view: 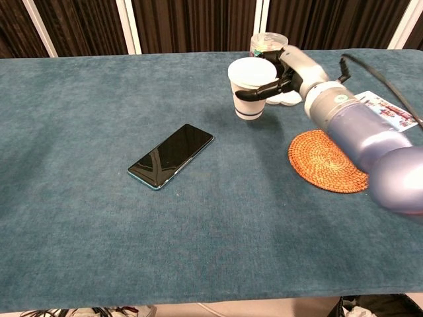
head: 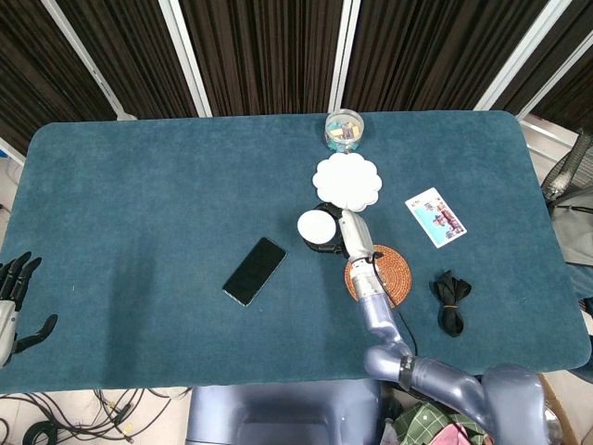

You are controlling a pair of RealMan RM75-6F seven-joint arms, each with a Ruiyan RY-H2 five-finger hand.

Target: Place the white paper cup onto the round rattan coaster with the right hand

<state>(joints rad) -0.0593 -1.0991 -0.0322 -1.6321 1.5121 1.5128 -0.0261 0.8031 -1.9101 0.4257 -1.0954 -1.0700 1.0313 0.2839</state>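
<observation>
- Gripping the white paper cup (view: 250, 89), the right hand (view: 289, 69) is hovering left of the round rattan coaster (view: 328, 160).
- Left hand (head: 13, 301) is resting, fingers apart.

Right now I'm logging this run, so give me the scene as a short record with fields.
Right hand: grips the white paper cup, which appears lifted off the table
Left hand: open, holds nothing, at the table's near left edge
Round rattan coaster: bare, lying right of the cup
Black smartphone: flat on the blue cloth table, left of the cup
White scalloped plate: behind the cup
Task state: cup not yet on coaster
</observation>
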